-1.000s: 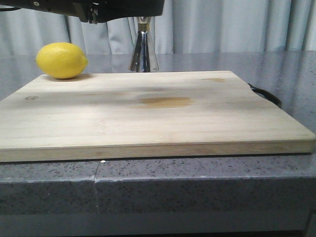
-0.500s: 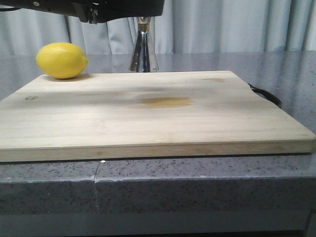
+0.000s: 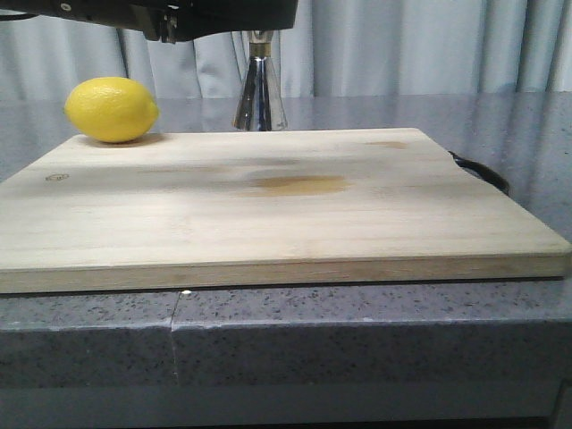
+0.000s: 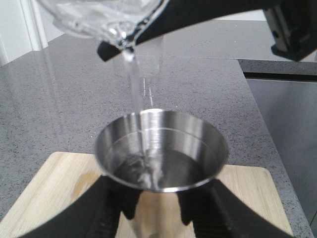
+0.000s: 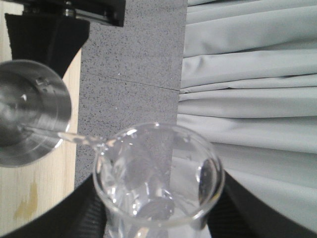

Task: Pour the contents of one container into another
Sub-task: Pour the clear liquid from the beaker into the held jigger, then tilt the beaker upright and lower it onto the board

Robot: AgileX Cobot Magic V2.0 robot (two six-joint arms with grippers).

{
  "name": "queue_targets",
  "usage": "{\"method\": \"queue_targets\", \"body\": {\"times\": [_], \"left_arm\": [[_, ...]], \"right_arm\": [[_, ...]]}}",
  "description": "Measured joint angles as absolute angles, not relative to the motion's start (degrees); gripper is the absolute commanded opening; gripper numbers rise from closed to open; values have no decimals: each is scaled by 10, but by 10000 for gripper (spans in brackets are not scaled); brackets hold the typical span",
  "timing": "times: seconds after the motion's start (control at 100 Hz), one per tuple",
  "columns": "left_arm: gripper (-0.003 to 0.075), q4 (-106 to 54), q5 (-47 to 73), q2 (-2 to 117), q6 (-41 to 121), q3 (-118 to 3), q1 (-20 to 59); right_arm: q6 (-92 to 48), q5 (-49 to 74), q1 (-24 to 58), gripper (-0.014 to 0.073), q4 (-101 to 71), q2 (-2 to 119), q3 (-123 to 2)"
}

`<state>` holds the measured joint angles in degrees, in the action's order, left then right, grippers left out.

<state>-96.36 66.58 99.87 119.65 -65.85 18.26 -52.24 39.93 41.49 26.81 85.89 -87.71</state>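
Right gripper (image 5: 153, 218) is clamped on the small clear glass beaker (image 5: 158, 173), tipped so a thin stream of water (image 4: 136, 99) lands in the shiny steel hourglass jigger (image 4: 161, 148). Left gripper (image 4: 153, 210) squeezes the jigger's body, holding it upright at lower centre of the left wrist view, above the pale wooden cutting board (image 3: 268, 206).

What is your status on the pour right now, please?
Left tool shut on jigger. Right tool shut on beaker, tilted, water streaming into jigger. Nothing in the way.

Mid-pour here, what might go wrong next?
The thin water stream from the small clear glass beaker lands near the rim of the tall shiny steel jigger; slight drift could spill onto the pale wooden cutting board. The jigger already holds water, so overfilling is possible.
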Motion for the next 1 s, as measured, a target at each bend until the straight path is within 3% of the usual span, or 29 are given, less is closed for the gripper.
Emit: {"method": "queue_targets", "body": {"times": [0.44,0.8,1.0], "left_arm": [[250,-964,666,999,1196,-659,183],[250,-963,666,999,1196,-659,183],[250,-963,666,999,1196,-659,183]], "right_arm": [[-504,399,415,327,259,859,-877],[-156,407,410,327,228,824,-874],[-75,351,348,327,178,747,-791]]}}
